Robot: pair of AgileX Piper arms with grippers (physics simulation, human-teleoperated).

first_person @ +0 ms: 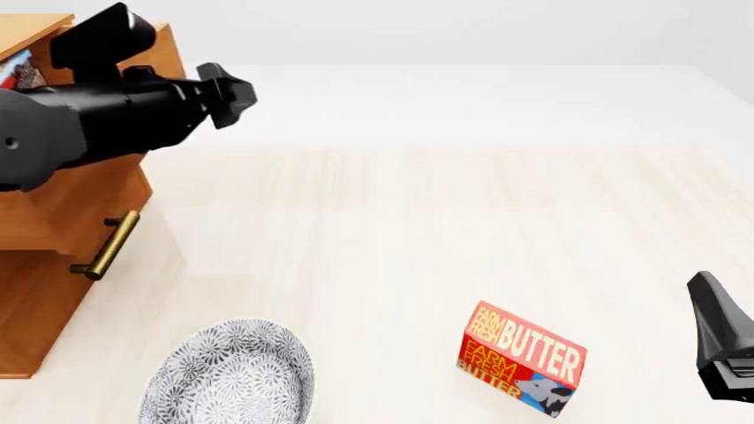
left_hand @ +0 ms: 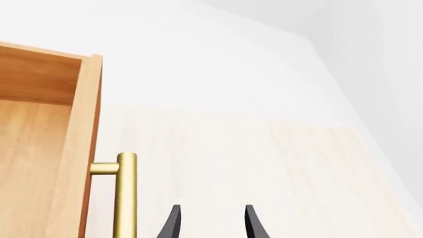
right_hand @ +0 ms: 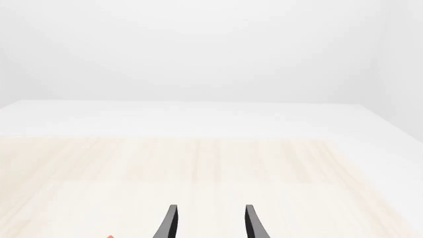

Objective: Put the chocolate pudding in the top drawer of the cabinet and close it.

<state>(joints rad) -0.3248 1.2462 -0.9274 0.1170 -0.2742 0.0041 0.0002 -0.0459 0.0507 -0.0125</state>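
Presently, the left gripper (left_hand: 211, 223) is seen with its fingers parted and nothing between them, just beside the brass handle (left_hand: 126, 196) of the top drawer (left_hand: 39, 144), which stands pulled out of the cabinet (first_person: 53, 265) at 9 o'clock in the front view. The right gripper (right_hand: 211, 223) is likewise parted and empty, held at 4 o'clock. The chocolate pudding cannot be identified with certainty. A butter box (first_person: 522, 358) is noted at 5 o'clock, a patterned plate (first_person: 229, 375) at 7 o'clock.
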